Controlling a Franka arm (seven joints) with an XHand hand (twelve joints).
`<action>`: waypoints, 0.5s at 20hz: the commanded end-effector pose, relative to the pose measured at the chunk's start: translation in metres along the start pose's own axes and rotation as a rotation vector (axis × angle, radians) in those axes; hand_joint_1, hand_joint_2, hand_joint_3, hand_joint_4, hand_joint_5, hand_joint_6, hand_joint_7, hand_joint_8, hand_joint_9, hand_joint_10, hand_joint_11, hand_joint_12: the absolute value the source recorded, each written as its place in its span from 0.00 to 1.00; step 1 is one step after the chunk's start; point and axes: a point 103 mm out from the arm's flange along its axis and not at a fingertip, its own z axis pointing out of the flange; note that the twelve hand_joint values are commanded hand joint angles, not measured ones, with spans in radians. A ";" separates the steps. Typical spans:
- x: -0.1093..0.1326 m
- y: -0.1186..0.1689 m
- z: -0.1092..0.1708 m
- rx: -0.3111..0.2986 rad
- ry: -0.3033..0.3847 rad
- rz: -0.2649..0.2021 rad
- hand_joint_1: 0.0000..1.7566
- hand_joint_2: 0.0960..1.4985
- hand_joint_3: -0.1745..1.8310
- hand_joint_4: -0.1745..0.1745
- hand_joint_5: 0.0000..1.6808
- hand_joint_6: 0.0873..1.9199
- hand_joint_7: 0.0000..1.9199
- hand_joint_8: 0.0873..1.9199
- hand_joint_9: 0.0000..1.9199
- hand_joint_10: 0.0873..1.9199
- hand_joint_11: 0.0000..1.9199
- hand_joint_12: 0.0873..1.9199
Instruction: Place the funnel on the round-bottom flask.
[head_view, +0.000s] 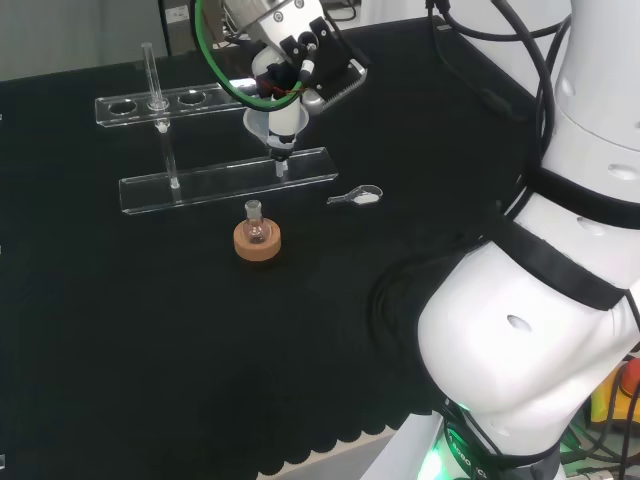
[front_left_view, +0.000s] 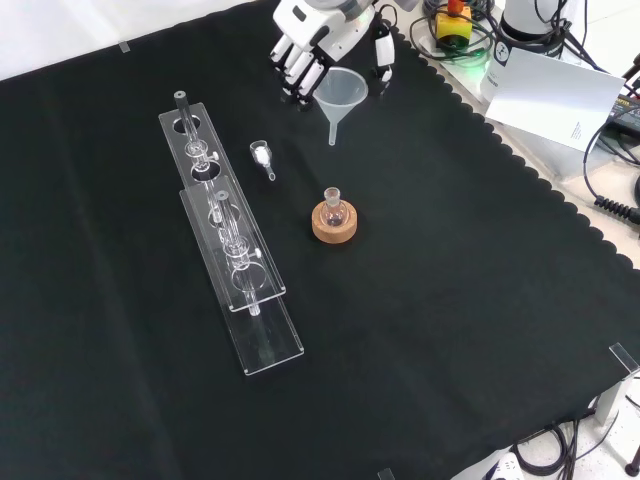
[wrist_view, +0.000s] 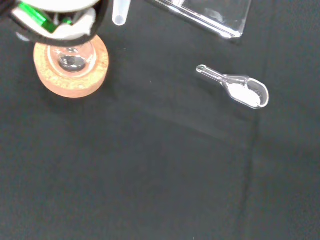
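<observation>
The hand (head_view: 300, 55) (front_left_view: 315, 35) holds a translucent white funnel (head_view: 273, 125) (front_left_view: 340, 100) above the cloth, spout down, fingers and thumb curled round its cone. A small round-bottom flask (head_view: 256, 228) (front_left_view: 333, 210) (wrist_view: 72, 55) sits upright on a cork ring (head_view: 257, 243) (front_left_view: 334, 224) (wrist_view: 75, 75). In the head view the funnel hangs above and slightly right of the flask; in the front view it is farther off. The funnel's spout tip (wrist_view: 120, 12) shows in the wrist view beside the cork ring.
A clear test-tube rack (head_view: 220, 178) (front_left_view: 235, 250) with tubes stands beyond the flask in the head view, left of it in the front view. A small clear scoop with white powder (head_view: 358, 196) (front_left_view: 262, 156) (wrist_view: 240, 90) lies near the rack's end.
</observation>
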 end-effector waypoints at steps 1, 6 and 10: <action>0.010 0.017 0.004 0.012 0.006 -0.020 0.50 0.39 0.44 0.44 0.31 0.56 0.09 0.35 0.23 0.32 0.08 0.71; 0.017 0.027 0.006 0.009 0.010 -0.038 0.50 0.39 0.44 0.44 0.31 0.56 0.09 0.35 0.23 0.32 0.08 0.71; 0.023 0.033 0.005 0.006 0.007 -0.050 0.50 0.39 0.44 0.44 0.30 0.56 0.09 0.35 0.23 0.32 0.09 0.71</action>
